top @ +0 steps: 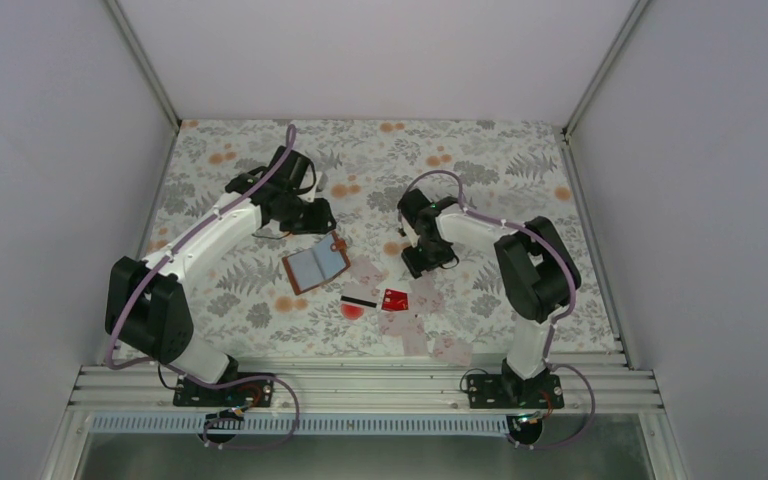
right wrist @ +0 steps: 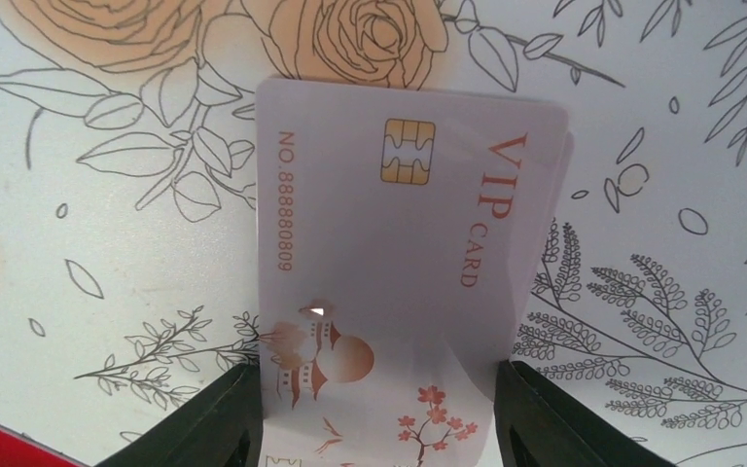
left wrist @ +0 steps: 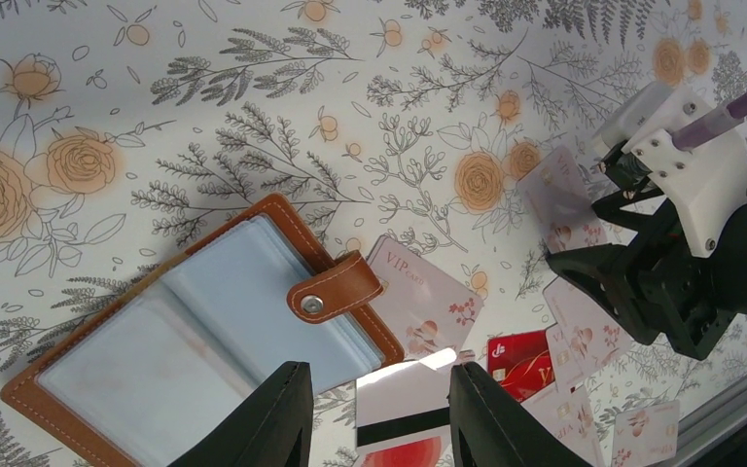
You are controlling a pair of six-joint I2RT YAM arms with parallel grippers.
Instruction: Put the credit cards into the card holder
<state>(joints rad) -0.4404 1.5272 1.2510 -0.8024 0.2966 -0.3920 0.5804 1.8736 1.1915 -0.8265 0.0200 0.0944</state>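
Observation:
The card holder (top: 315, 267) (left wrist: 204, 331) lies open on the flowered tablecloth, brown leather with pale inner pockets and its snap strap (left wrist: 336, 289) folded over. My left gripper (left wrist: 379, 428) (top: 318, 222) hovers open just beyond its far edge; a white black-striped credit card (left wrist: 404, 413) lies on the cloth below the gap. A pale VIP card (left wrist: 423, 297) and the red card (left wrist: 520, 360) (top: 395, 298) lie beside it. My right gripper (right wrist: 374, 418) (top: 420, 262) straddles another pale VIP credit card (right wrist: 399, 243), both fingers touching its long edges.
Several more pale cards (top: 425, 322) lie scattered toward the table's front edge, right of a round red spot (top: 352, 311). White walls close the table on three sides. The right arm's wrist (left wrist: 681, 243) sits close to the right of the left gripper.

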